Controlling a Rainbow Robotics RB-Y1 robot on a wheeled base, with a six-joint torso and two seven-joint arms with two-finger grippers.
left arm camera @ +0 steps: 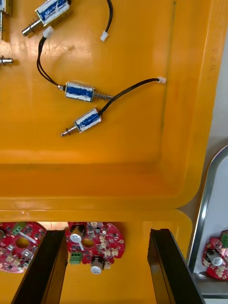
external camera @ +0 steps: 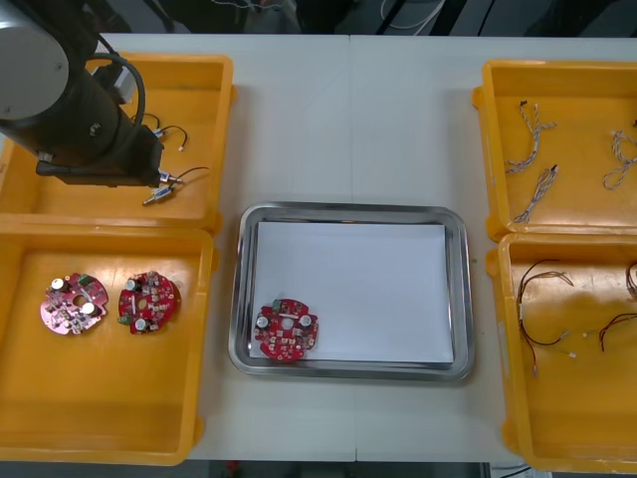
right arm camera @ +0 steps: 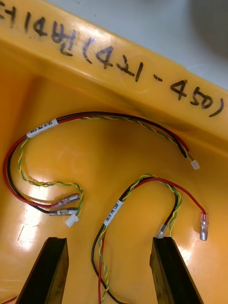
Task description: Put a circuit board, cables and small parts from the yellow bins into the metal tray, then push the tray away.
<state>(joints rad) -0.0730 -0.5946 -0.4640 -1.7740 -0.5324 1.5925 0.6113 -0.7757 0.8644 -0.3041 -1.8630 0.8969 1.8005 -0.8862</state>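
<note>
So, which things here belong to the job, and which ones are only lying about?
Job: metal tray holding one circuit board; small metal parts; red and yellow cables under the right arm's open jaws; blue and white cables; yellow bins; left arm's open jaws, over the left bins.
Lying about: two spare boards; handwriting on a bin rim.

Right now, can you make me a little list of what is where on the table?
tray: white inside, one circuit board in its near left corner
near left bin: two more boards
far left bin: small metal parts with black cables
left pincer: open, over the far left bin
right pincer: open, just above red and yellow cables in the near right bin
far right bin: blue and white cables
</note>
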